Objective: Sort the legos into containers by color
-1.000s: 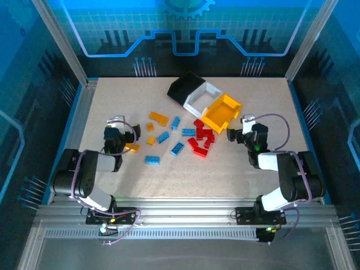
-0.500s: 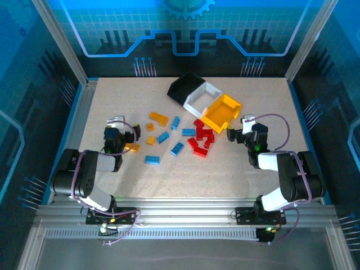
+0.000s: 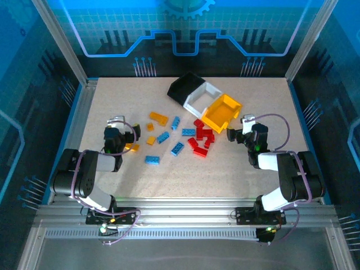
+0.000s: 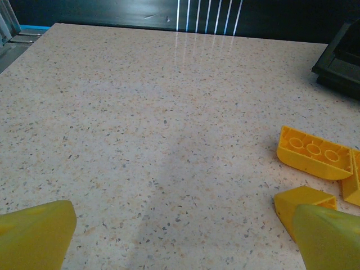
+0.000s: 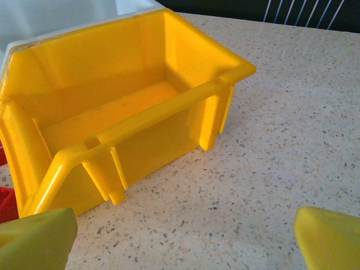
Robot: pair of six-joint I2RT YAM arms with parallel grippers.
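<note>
- Left fingers (image 4: 34,236) are spread wide with nothing between them; an orange-yellow brick (image 4: 304,198) lies just beside one.
- Orange legos (image 3: 158,117), blue legos (image 3: 177,148) and red legos (image 3: 201,140) lie scattered mid-desk (image 3: 225,169).
- Black bin (image 3: 184,87), white bin (image 3: 202,97) and yellow bin (image 3: 222,112) sit clustered behind them.
- Right fingers (image 5: 34,239) are wide apart and empty, facing the yellow bin.

Black-and-white arms (image 3: 90,171), yellow claw fingers (image 4: 34,236)

A yellow bin (image 5: 129,112) is seen upright on the speckled worktop (image 5: 270,129), its open top in full view. A white bin (image 5: 50,17) is set just behind it. Red legos (image 5: 5,205) are glimpsed at its left edge. The jaws are held wide apart in front of it.
</note>
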